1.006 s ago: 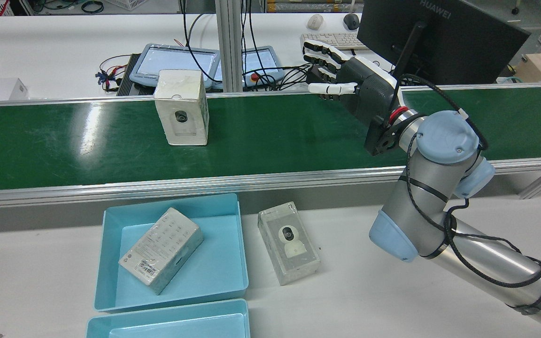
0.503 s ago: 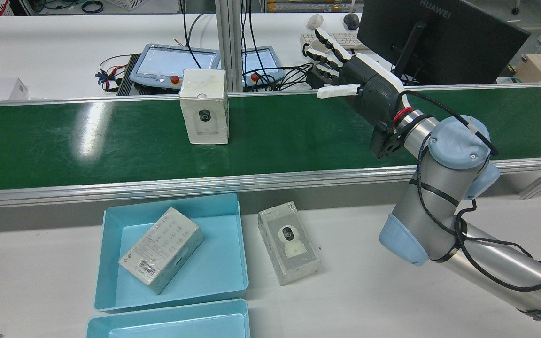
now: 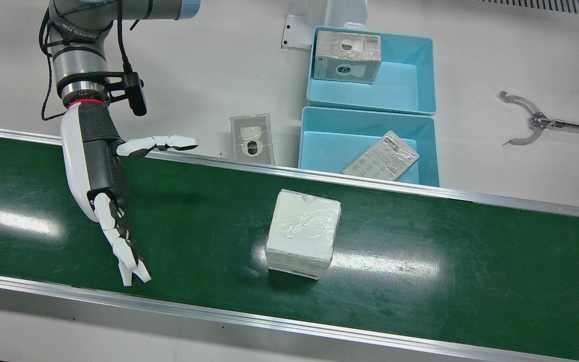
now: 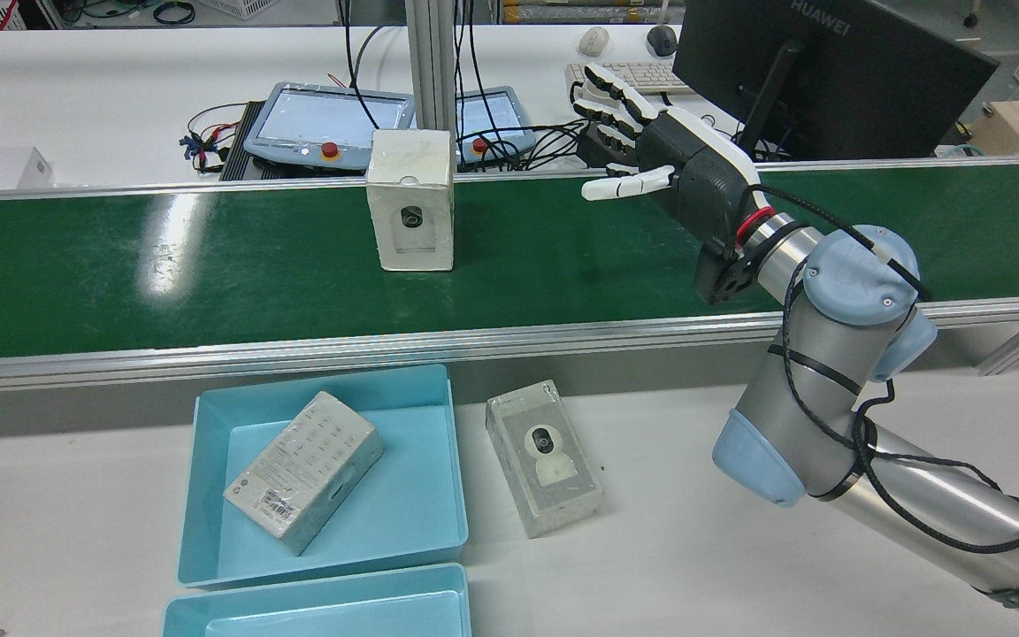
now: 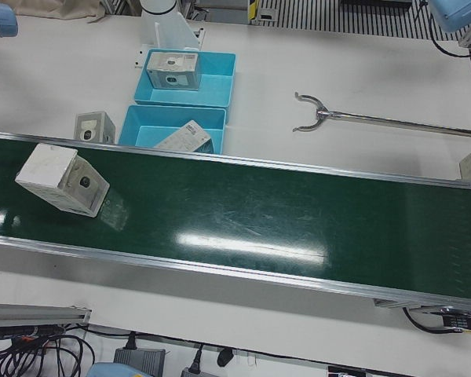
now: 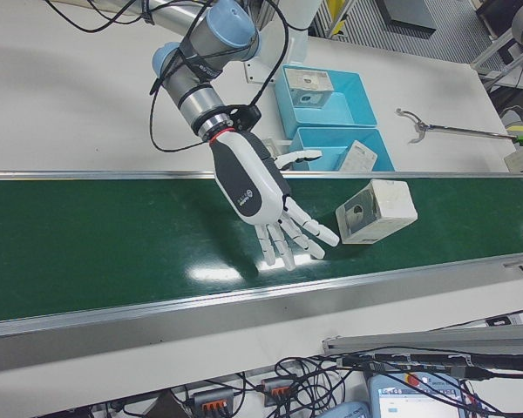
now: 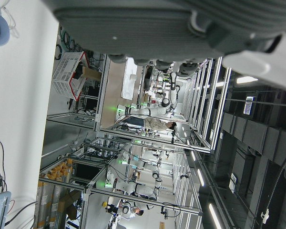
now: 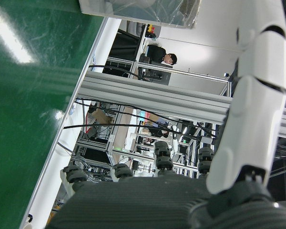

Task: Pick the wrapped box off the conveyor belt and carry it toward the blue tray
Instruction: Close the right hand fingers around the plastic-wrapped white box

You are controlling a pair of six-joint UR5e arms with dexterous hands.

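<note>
The wrapped box point(image 3: 303, 232) is white and plastic-wrapped and stands upright on the green conveyor belt point(image 3: 420, 251). It also shows in the rear view point(image 4: 410, 212), the left-front view point(image 5: 63, 179) and the right-front view point(image 6: 376, 209). My right hand point(image 3: 103, 186) is open, fingers spread, over the belt, apart from the box and holding nothing. In the rear view the right hand point(image 4: 669, 155) is to the right of the box. The nearer blue tray point(image 4: 412, 495) holds a flat wrapped box point(image 4: 302, 469). Only a dark and white part of my left hand point(image 7: 157, 28) shows.
A second blue tray point(image 3: 410, 75) holds another wrapped box point(image 3: 348, 55). A wrapped camera box point(image 4: 545, 460) lies on the white table beside the trays. A metal grabber tool point(image 3: 531, 118) lies on the table. A monitor point(image 4: 828, 71) and teach pendants point(image 4: 324, 115) stand beyond the belt.
The wrapped box has travelled along the belt to the right in the rear view, closer to my right hand. The right hand has shifted only slightly and stays open.
</note>
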